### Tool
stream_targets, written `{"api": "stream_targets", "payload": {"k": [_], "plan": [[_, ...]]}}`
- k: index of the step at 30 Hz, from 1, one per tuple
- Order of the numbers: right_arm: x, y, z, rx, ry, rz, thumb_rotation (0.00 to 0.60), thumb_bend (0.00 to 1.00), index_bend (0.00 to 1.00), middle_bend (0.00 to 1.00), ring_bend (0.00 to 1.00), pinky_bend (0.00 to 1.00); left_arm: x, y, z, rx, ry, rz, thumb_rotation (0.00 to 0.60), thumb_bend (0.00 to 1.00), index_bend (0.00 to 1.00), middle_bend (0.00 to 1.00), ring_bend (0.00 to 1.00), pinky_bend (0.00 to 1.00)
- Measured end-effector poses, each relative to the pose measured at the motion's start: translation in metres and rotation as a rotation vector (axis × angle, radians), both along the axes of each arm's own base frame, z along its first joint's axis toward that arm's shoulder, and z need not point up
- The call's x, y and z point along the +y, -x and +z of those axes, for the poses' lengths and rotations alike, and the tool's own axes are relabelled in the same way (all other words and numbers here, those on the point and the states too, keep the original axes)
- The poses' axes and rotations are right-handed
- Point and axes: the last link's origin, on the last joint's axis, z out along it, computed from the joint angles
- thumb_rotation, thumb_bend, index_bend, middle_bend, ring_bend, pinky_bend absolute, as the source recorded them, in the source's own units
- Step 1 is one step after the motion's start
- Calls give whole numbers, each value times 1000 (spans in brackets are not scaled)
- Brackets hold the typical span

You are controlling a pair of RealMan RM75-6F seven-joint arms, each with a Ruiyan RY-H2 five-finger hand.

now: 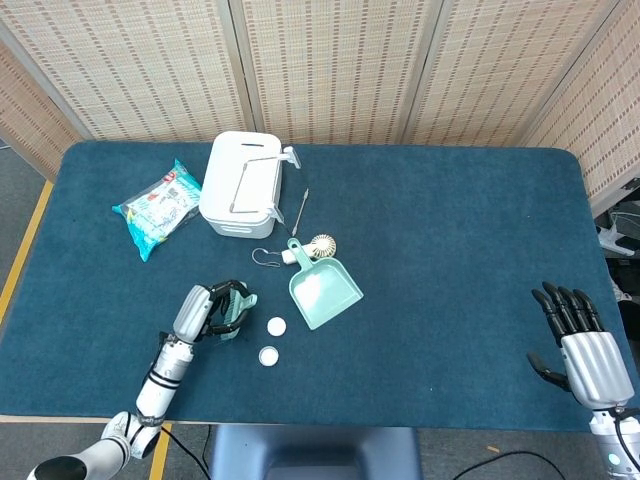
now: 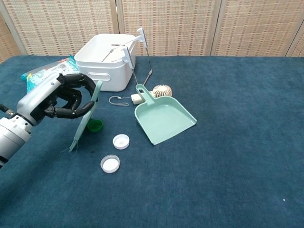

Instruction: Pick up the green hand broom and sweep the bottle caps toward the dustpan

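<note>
The left hand (image 2: 59, 100) grips the green broom (image 2: 85, 117), bristles angled down beside the green cap (image 2: 95, 125).

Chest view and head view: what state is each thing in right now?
Left hand: grips the green hand broom.
Green hand broom: lifted, tilted, bristles down.
Right hand: holds nothing, fingers apart.
Dustpan: flat on the table, empty.
Bottle caps: on the cloth, outside the dustpan.
White bin: upright, open-topped.

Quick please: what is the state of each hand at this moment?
Left hand: closed around the green hand broom, holding it.
Right hand: open, holding nothing.
</note>
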Motion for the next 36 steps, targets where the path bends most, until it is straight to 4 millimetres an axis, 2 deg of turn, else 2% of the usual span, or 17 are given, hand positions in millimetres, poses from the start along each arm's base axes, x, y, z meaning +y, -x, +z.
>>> {"api": "stream_targets", "payload": {"k": [12,20,25,32,36], "plan": [[1,1,5,-5,19,0,600,204,0,0,0,0,-22,-39,-18,-69,69,-124,600,694,757,880,739,913],[2,2,7,-7,22,-4,600,203,0,0,0,0,-22,-48,-8,-18,-31,-196,600,692,757,881,739,912],[1,3,9,-4,28,-8,600,204,0,0,0,0,-15,-27,13,106,-119,-199,600,688,755,881,740,911],[1,3,11,-8,42,-10,600,204,0,0,0,0,-17,31,65,501,-324,-126,600,698,742,882,739,912],[1,1,6,-6,20,-1,600,204,0,0,0,0,-24,61,82,697,-345,-66,600,695,730,875,739,913]]}}
